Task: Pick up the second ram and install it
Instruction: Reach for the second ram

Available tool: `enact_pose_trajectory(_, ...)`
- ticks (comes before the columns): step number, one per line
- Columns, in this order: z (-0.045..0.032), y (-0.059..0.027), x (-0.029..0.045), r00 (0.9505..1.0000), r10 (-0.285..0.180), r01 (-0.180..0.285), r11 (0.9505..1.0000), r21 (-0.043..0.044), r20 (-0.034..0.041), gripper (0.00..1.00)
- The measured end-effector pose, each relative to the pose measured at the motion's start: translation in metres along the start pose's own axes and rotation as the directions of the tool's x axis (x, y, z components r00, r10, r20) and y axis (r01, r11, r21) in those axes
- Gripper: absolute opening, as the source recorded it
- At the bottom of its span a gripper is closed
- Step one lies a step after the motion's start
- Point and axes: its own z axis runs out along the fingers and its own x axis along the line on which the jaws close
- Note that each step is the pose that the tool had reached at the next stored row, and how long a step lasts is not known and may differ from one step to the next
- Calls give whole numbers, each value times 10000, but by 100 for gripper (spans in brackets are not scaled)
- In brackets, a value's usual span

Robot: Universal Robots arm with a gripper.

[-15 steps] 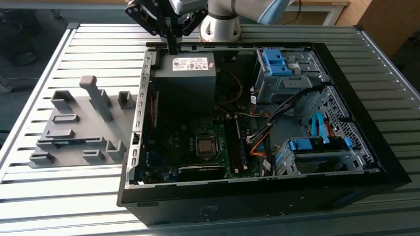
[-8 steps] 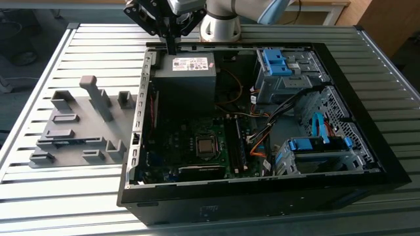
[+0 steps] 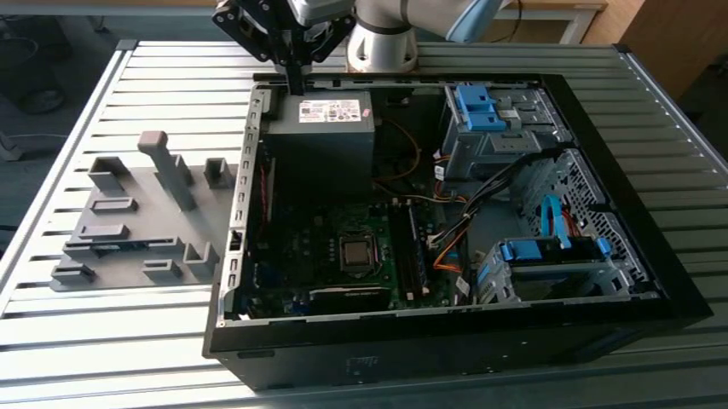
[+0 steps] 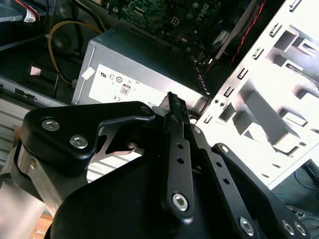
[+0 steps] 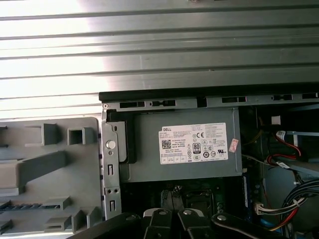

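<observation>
Exterior view: the black robot gripper [image 3: 296, 83] hovered over the rear edge of the open black computer case [image 3: 478, 354], jaws pressed together and empty. The thin blue-green ram strip [image 3: 111, 248] lay in the grey plastic fixture [image 3: 153, 223], neither picked up nor installed.

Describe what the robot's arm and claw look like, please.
The arm is a rounded silver-grey tube with a pale blue cap at one joint. Its gripper is matte black, built of flat linkage bars pinned with shiny silver screws and narrowing to slim fingers.
</observation>
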Motion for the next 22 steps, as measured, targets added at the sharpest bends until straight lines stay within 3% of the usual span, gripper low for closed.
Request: enact_pose_trajectory(22,2,-4,54,10000,-1,1,10000,0,-2,11)
